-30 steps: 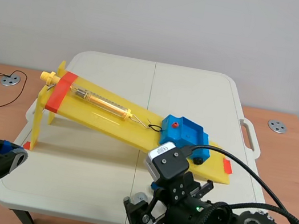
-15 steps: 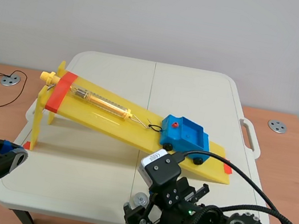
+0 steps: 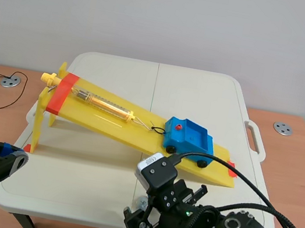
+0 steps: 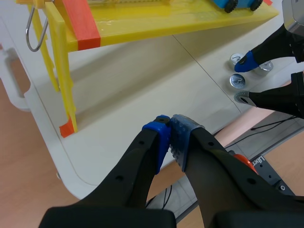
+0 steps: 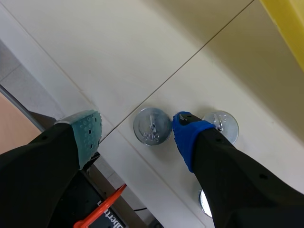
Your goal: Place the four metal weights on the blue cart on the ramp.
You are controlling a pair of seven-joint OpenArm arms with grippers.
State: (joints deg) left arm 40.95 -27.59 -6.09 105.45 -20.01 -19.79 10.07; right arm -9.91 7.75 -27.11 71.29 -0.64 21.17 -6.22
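White table [image 3: 117, 78] edge: right jaws spread wide over one weight [image 5: 152, 126]

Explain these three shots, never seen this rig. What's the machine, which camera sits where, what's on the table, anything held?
A robot with two black arms, each ending in a two-fingered gripper. The scene view looks from between the arms across a white table; the two wrist views look down past each arm's gripper. On the table stands a yellow ramp with a blue cart near its low end, corded to what looks like a spring scale. Round metal weights lie near the table's front edge; three show in the right wrist view. The right gripper is open, one weight between its fingers. The left gripper is shut on nothing. Nothing is held.
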